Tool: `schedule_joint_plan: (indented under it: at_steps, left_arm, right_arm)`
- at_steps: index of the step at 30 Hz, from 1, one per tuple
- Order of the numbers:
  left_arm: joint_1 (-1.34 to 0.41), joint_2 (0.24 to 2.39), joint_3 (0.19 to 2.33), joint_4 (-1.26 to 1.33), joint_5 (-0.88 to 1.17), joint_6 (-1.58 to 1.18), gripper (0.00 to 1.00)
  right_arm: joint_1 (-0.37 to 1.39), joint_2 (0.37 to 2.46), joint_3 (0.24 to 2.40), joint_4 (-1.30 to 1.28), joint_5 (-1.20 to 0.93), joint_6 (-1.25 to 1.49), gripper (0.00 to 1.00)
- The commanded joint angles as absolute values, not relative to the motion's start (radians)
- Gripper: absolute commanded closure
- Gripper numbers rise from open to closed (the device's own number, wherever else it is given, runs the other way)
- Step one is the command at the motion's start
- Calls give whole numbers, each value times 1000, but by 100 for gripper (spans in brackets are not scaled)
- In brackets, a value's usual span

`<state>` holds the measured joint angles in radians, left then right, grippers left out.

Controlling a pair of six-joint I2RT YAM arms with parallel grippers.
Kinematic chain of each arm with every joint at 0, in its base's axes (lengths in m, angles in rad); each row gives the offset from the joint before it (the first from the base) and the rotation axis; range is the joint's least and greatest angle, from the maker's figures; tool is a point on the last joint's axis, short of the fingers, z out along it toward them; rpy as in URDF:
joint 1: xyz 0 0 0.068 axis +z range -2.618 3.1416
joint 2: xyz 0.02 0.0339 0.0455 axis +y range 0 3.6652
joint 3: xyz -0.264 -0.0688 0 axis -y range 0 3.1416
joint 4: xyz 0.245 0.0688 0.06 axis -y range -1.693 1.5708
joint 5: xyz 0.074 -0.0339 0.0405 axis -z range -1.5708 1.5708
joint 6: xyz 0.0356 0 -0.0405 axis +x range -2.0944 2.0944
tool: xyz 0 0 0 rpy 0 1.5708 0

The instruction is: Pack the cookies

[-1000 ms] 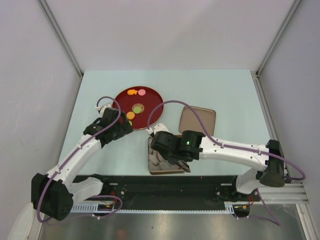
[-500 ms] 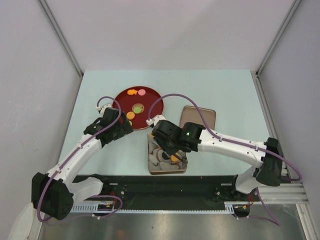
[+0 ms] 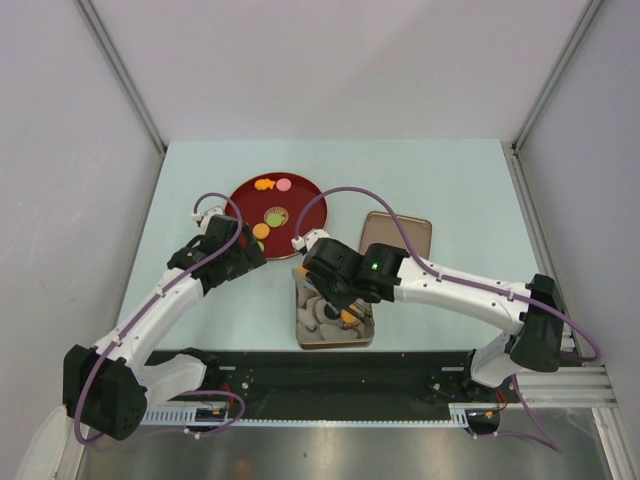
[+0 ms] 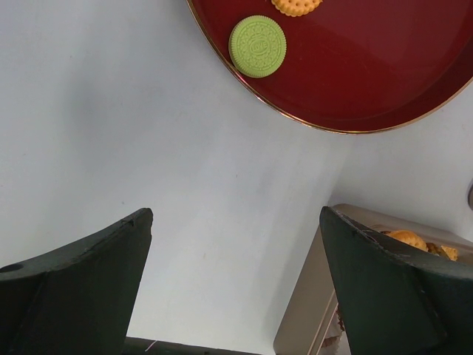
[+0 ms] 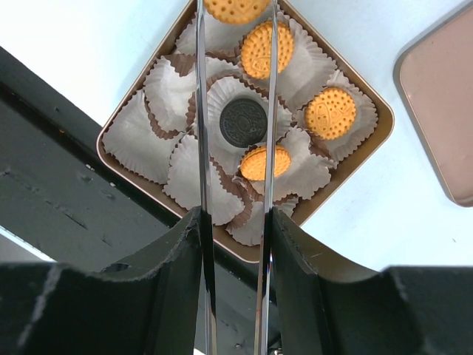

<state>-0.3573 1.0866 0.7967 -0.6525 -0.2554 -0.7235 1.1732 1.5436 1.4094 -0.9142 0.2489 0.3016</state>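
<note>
Pale-blue table (image 3: 440,180), white walls (image 3: 330,70) | green cookie (image 4: 257,46) embossing unreadable, on red plate (image 4: 369,74) far left | right gripper (image 5: 236,4) clamps orange cookie (image 5: 236,10) over near tin (image 3: 330,343) of paper cups (image 5: 140,133) | left gripper (image 4: 235,218) released beside plate

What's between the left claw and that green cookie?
In the left wrist view, just bare table and the rim of the red plate separate the left claw from the green cookie.

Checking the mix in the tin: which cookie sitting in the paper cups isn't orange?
The dark brown cookie in the middle of the tin. It is the only dark one; the others seated around it are all orange.
</note>
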Motion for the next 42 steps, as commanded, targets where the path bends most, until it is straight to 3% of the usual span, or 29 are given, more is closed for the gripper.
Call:
schedule_joint_plan:
  at_steps: [1,10,27,34,41,42]
  left_arm:
    - [-351,1088,798,-629,-249,-709,0]
    - [-351,1092,798,-626,-245,-712,0]
    - [-351,1088,795,-626,-247,-716,0]
    - [-351,1089,790,-620,-235,-715,0]
    - [-353,1081,790,-618,-216,-712,0]
    - [-353,1077,790,-617,-213,-712,0]
  right_arm:
    - [1166,1546,1416,-899,256,293,65]
    - [1166,1536,1416,-910,252,305,47]
    - [1089,1433,1457,-908,302,328,47]
    - [815,1368,1453,-898,269,348,68]
    - [471,1434,1425,-741,114,344,80]
    - [441,1465,1424,-727,112,348,87]
